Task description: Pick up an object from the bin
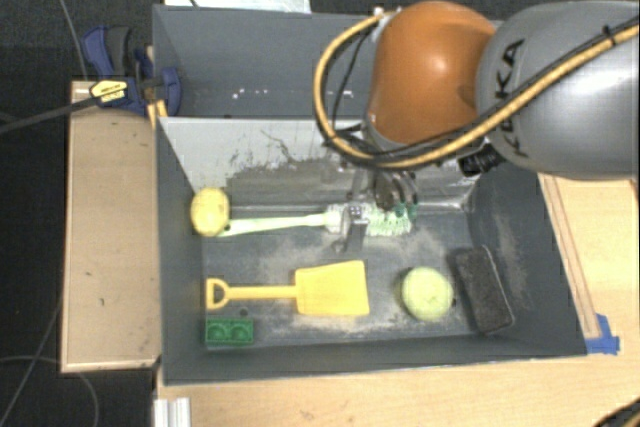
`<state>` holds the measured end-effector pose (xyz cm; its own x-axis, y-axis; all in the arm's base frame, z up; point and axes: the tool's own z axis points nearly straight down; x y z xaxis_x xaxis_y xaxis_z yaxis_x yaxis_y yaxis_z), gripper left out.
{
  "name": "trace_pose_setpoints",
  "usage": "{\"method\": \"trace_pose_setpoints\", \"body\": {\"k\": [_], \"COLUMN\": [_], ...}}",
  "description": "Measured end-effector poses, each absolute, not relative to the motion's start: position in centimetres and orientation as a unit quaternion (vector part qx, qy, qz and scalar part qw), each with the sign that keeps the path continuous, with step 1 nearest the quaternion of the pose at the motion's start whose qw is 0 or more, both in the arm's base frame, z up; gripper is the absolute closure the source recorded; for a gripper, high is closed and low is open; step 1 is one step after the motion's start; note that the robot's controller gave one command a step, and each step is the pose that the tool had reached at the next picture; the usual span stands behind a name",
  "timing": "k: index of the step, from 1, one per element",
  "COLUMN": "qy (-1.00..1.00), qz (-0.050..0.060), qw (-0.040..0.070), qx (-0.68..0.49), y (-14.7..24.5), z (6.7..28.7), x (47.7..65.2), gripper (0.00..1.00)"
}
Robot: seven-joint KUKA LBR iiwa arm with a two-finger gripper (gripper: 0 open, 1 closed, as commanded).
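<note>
Grey metal bin (520,245), floor scuffed, a few loose things lying well spread. Arm in from the right, with its orange wrist cover (430,70) and looped cables (335,65) over the bin's back half. The gripper (356,218) is low at mid-bin, down on the right part of a pale, long-handled brush (280,225) that lies left to right across the floor. The brush's green-and-white bristle head (392,222) is just right of the gripper. Whether the gripper is spread or pressed onto the handle: cannot tell (the wrist shades it). Handle's left end meets a pale yellow ball (209,211). Front row, left to right: green studded brick (229,331) in the front-left corner, yellow toy shovel (305,293) lying flat with its blade to the right, yellow-green ball (427,295), black oblong block (483,288) near the right wall. Shovel blade just in front of the gripper, apart from it.
</note>
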<state>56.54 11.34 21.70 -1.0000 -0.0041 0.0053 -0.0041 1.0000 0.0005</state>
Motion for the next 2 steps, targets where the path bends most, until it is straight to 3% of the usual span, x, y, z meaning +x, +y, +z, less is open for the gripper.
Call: {"method": "trace_pose_setpoints", "body": {"k": [1, 2], "qy": [-1.0, -0.997], "qz": [-0.001, -0.001], "qw": [-0.002, -0.003], "qx": [-0.001, 0.082], "y": [11.3, 12.8], "z": [22.2, 8.4], "x": [56.7, 50.4], "gripper": [0.0, 0.0]}}
